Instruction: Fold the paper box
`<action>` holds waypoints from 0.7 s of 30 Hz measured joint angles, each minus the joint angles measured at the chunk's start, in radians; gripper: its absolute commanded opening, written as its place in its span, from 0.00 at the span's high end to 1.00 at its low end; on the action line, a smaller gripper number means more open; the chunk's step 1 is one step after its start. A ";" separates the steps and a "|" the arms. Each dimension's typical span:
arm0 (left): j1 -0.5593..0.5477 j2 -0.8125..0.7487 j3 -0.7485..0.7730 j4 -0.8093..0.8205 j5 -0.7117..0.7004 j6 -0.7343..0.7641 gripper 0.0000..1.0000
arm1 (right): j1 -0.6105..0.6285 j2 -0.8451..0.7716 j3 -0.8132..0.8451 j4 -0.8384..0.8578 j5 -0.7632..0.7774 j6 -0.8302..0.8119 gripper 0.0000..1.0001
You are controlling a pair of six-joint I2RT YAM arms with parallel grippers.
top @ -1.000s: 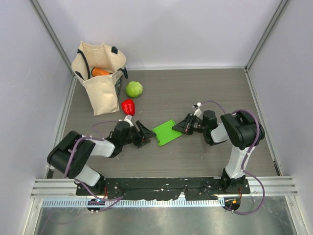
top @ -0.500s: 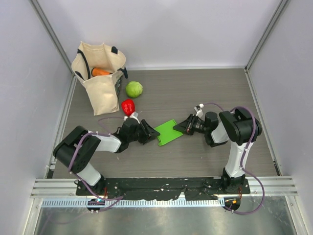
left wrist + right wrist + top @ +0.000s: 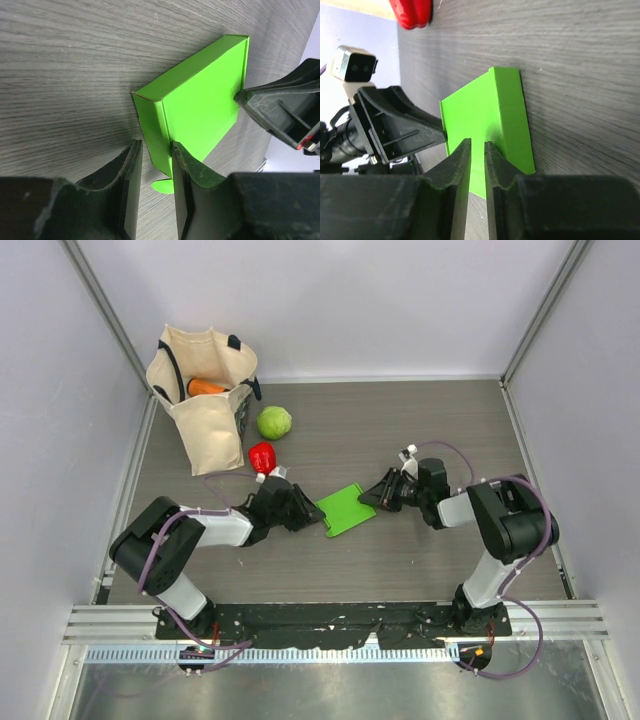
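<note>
The paper box (image 3: pixel 346 510) is a bright green card, folded flat with raised side walls, lying at mid-table between both arms. My left gripper (image 3: pixel 312 512) is at its left edge. In the left wrist view the box's side wall (image 3: pixel 152 127) stands between the jaws of the left gripper (image 3: pixel 156 150), against the right finger (image 3: pixel 182 160), with a gap to the left finger. My right gripper (image 3: pixel 375 497) reaches the box's right edge. In the right wrist view the right gripper (image 3: pixel 476 144) has a narrow slit between its jaws, with the green box (image 3: pixel 470 112) showing through and nothing pinched.
A cream cloth bag (image 3: pixel 200 410) holding an orange carrot (image 3: pixel 207 387) stands at the back left. A round pale-green vegetable (image 3: pixel 274 422) and a red pepper (image 3: pixel 262 457) lie just behind my left arm. Walls enclose the table on three sides.
My left gripper has slid right up to the box's left edge and its jaws have narrowed around the side wall. The right gripper has eased slightly wider and its arm has shifted a little.
</note>
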 measured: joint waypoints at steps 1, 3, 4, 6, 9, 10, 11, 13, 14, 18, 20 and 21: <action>0.000 0.000 0.005 -0.005 -0.002 0.006 0.69 | 0.000 -0.027 0.013 -0.057 0.016 -0.028 0.75; -0.001 0.002 0.014 -0.015 -0.003 0.023 0.71 | 0.000 -0.074 0.047 -0.180 0.051 -0.086 0.72; -0.001 0.005 0.020 -0.019 -0.003 0.030 0.72 | 0.000 -0.098 0.069 -0.251 0.069 -0.118 0.70; -0.001 0.012 0.030 -0.021 -0.003 0.040 0.72 | 0.000 -0.143 0.117 -0.379 0.104 -0.178 0.61; -0.001 0.014 0.034 -0.020 -0.003 0.057 0.72 | 0.000 -0.206 0.187 -0.549 0.159 -0.279 0.55; -0.001 0.014 0.034 -0.020 -0.003 0.060 0.72 | 0.000 -0.214 0.212 -0.596 0.169 -0.313 0.54; -0.001 0.014 0.034 -0.019 -0.003 0.063 0.72 | 0.000 -0.214 0.236 -0.637 0.174 -0.343 0.53; -0.001 0.014 0.034 -0.019 -0.003 0.068 0.72 | 0.002 -0.206 0.263 -0.689 0.176 -0.382 0.52; -0.001 0.014 0.034 -0.019 -0.003 0.072 0.72 | 0.003 -0.198 0.268 -0.704 0.175 -0.396 0.52; -0.001 0.014 0.034 -0.018 -0.003 0.083 0.72 | 0.019 -0.151 0.270 -0.747 0.170 -0.433 0.52; -0.002 0.013 0.034 -0.018 -0.003 0.087 0.71 | 0.027 -0.125 0.270 -0.755 0.170 -0.442 0.54; -0.002 0.013 0.034 -0.018 -0.003 0.087 0.71 | 0.030 -0.113 0.270 -0.757 0.171 -0.443 0.56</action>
